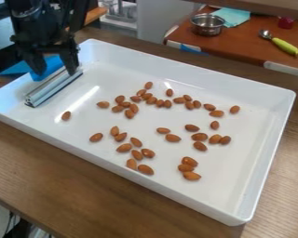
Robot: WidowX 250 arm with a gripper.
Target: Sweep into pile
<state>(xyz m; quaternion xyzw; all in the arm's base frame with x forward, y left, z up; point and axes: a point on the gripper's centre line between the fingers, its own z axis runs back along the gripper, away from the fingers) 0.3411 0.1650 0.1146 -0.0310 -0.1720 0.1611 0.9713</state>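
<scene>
At the upper left, the black gripper (54,65) hangs over the left end of the white tray (195,207), its fingers on both sides of a blue handle (47,69), closed on it. Below the handle is the sweeper's long metal-and-clear bar (54,87), low over the tray floor by the left wall. Almonds lie scattered: a loose band (152,100) across the upper middle, a group (136,154) at the lower middle, others (200,137) to the right, a few (189,168) at the lower right. One lone almond (66,115) sits just right of the bar.
The tray's raised walls surround the almonds on a brown wooden table (71,172). Beyond its far side, another surface holds a metal pot (207,24), a teal cloth (232,16) and a spoon with a green handle (285,46).
</scene>
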